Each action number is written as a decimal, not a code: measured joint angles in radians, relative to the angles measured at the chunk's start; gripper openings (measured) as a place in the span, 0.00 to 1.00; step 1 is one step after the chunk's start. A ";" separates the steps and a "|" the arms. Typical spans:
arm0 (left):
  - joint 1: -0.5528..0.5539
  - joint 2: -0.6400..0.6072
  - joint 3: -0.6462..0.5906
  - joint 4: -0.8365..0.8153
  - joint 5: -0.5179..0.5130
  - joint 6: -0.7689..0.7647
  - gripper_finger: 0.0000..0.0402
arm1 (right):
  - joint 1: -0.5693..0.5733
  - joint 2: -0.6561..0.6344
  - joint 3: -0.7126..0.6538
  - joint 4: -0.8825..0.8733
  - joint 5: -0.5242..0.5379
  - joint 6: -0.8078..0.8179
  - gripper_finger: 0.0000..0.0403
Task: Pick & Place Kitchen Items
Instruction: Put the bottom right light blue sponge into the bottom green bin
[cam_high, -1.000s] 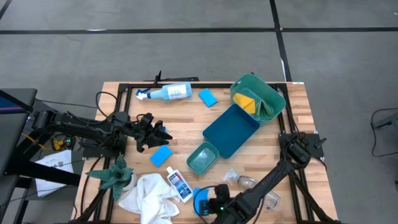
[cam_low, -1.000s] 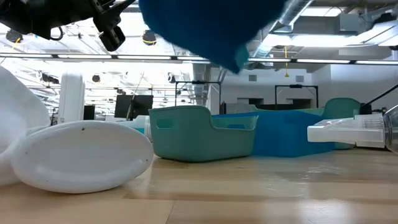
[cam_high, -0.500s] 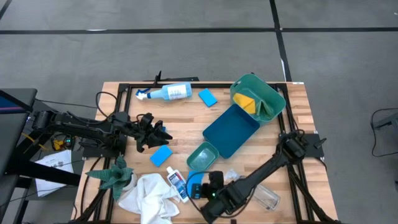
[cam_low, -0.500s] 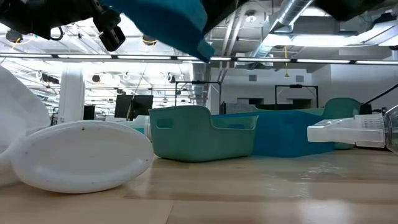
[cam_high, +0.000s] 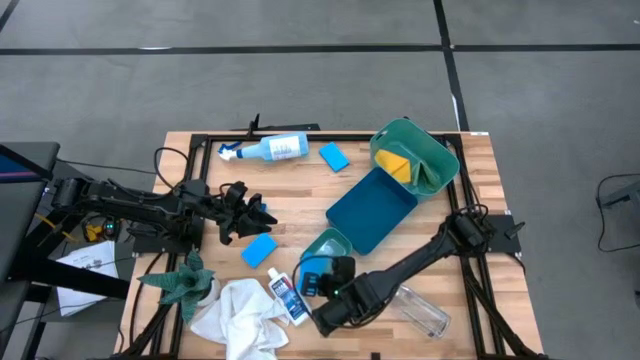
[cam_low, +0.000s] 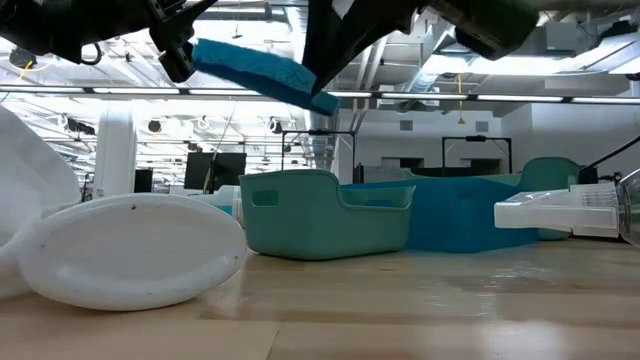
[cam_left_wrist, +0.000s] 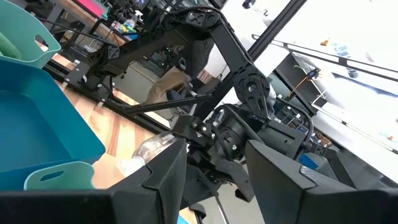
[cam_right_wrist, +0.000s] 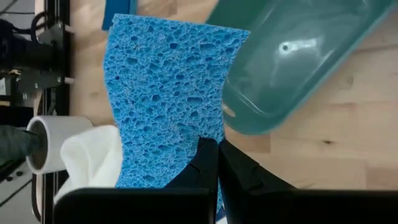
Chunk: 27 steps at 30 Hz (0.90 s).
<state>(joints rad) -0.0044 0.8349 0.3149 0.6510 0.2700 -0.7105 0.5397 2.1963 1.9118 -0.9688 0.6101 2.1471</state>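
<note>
My right gripper (cam_high: 326, 287) is shut on a small blue sponge (cam_right_wrist: 166, 93) and holds it in the air just short of the small teal bin (cam_high: 326, 248), near the table's front. My left gripper (cam_high: 247, 214) waits open over the left side with nothing between its fingers. A second blue sponge (cam_high: 259, 250) lies flat in front of it, and a third (cam_high: 334, 156) lies at the back. A spray bottle (cam_high: 268, 148) lies on its side at the back. A yellow pad (cam_high: 394, 162) sits inside the tipped teal bin (cam_high: 425, 150). A small white bottle (cam_high: 288, 297), a white cloth (cam_high: 240, 312) and a clear bottle (cam_high: 420, 309) lie near the front edge. My right gripper pinches the sponge between its two fingers at one edge (cam_right_wrist: 200, 142). The fingers slant down from the table's right. Most of the sponge sticks out past the fingertips. It is lifted clear of the table and tilted (cam_low: 262, 68).
A large blue tray (cam_high: 372, 208) lies in the middle, between the two teal bins. A green spiky plant (cam_high: 182, 283) stands at the front left beside the cloth. Black frame rails run along the table's edges.
My right gripper has carried the sponge from the table's near edge toward the far edge and slightly left, up to the small teal bin, tipping more steeply downward. The sponge stays held and clear of the table.
</note>
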 joint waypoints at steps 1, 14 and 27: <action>0.000 0.000 0.000 0.000 0.000 0.000 0.41 | 0.000 0.000 0.000 -0.001 0.000 0.001 0.00; 0.000 0.000 0.000 0.000 -0.015 -0.016 0.41 | 0.004 -0.008 0.000 -0.117 0.026 -0.006 0.00; -0.074 0.001 0.072 -0.174 -0.016 -0.101 0.41 | 0.052 -0.126 -0.001 -0.040 0.030 -0.895 0.00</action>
<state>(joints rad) -0.0785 0.8360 0.3866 0.4769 0.2538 -0.8110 0.5920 2.0707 1.9106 -1.0089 0.6405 1.2524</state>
